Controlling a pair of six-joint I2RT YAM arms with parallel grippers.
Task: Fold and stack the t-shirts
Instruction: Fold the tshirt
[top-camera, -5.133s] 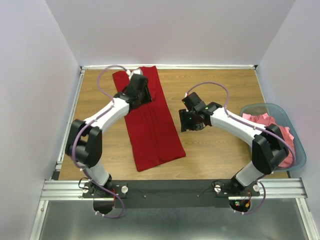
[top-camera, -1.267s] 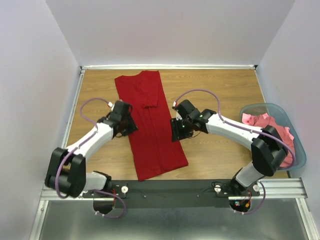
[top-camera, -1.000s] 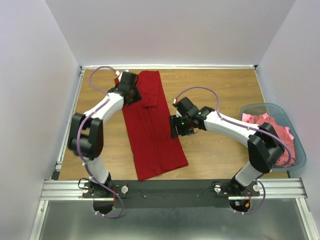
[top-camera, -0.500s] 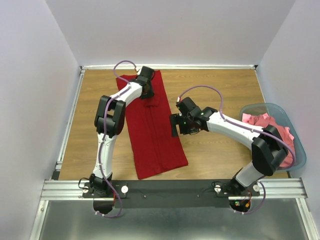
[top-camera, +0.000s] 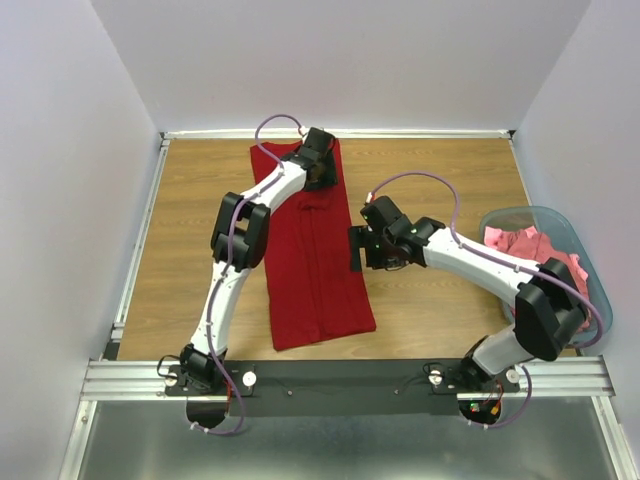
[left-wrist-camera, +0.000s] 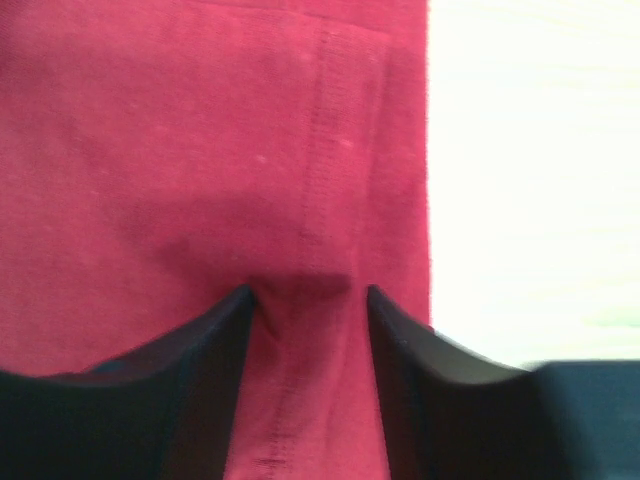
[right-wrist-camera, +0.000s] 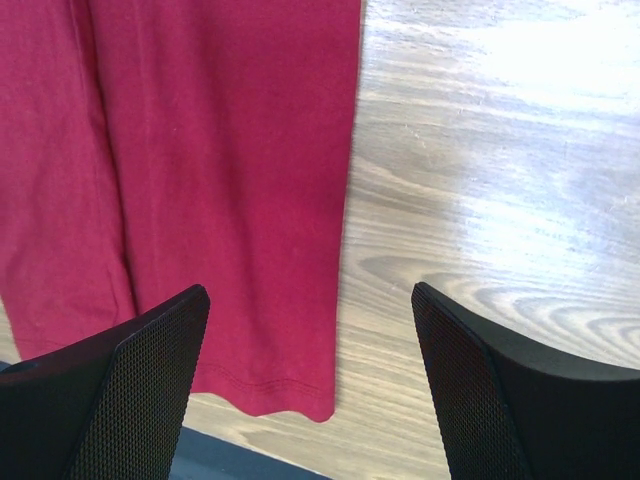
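Dark red t-shirt (top-camera: 310, 260): narrow lengthwise-folded strip on the wooden surface (top-camera: 440, 180), running 12 to 6 o'clock.
Progress: crosswise folds and stacking apparently left.
Salmon-pink t-shirts (top-camera: 540, 250): crumpled in the basket (top-camera: 590, 290), 3 o'clock.
Fabric: soft matte cotton, stitched hems.
Left gripper (left-wrist-camera: 305, 290): 12 o'clock end, cloth ridge between its tips; grip unclear.
Right gripper (right-wrist-camera: 308, 290): spread wide over the shirt's right edge.

Bare tabletop (top-camera: 190, 250) left of the dark red t-shirt (top-camera: 315, 270), basket (top-camera: 520, 210) at right edge, walls (top-camera: 350, 60) close on three sides
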